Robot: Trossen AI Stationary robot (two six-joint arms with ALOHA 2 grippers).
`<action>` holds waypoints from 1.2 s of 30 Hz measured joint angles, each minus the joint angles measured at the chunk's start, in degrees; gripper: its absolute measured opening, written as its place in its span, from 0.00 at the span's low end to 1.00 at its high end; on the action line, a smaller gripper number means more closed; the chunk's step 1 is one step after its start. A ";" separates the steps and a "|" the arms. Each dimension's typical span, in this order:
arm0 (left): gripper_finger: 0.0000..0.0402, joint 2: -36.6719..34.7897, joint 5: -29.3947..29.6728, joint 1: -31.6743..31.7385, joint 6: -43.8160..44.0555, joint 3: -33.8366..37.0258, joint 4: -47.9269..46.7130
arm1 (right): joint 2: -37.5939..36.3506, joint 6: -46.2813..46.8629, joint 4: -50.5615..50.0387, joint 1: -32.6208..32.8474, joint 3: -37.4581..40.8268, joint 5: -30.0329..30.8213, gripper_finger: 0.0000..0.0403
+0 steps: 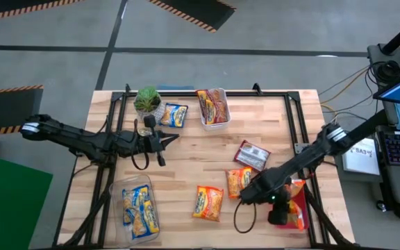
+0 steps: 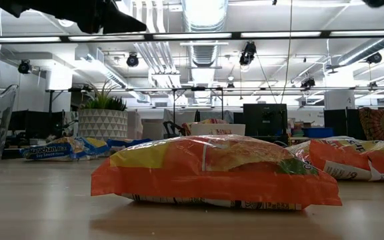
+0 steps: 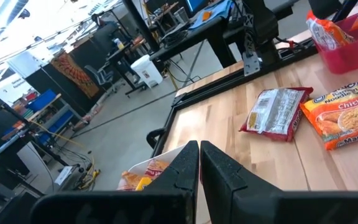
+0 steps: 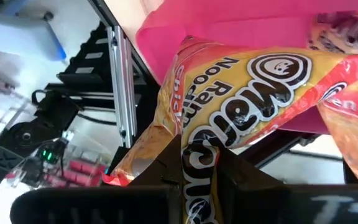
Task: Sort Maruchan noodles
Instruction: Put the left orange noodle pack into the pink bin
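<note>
Right gripper [image 1: 281, 208] pinching an orange-yellow packet [image 4: 229, 93] over the red bin [image 1: 298, 214] at the table's near right edge.

Left gripper [image 1: 160, 137], fingers pressed together and empty, waits over bare wood beside the potted plant [image 1: 147, 101]. Loose on the table [image 1: 186, 167]: two orange-yellow packets [image 1: 208, 203], one maroon packet [image 1: 251, 155], one blue packet [image 1: 174, 114]. Far clear tub [image 1: 213, 106] holds maroon ones; near-left clear tub [image 1: 137, 206] holds blue ones. Open wood lies mid-table.

Both arms are dark and slim, each trailing a looping black cable; the left arm [image 1: 82, 141] has a pale rounded end joint.
</note>
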State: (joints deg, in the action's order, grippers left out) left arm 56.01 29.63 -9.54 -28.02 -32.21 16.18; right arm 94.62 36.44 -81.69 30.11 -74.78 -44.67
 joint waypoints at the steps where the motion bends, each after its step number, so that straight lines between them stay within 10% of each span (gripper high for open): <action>1: 0.00 0.00 0.00 0.01 0.00 0.00 -0.10 | 0.98 -0.42 0.02 0.00 0.00 -0.58 0.07; 36: 0.00 0.00 0.00 0.02 0.18 0.00 -0.76 | 3.98 -0.84 -0.46 -5.51 0.02 -1.82 0.13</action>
State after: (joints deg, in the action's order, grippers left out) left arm 56.01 29.63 -9.52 -27.83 -32.21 15.42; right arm 98.59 35.60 -82.15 24.60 -74.76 -46.49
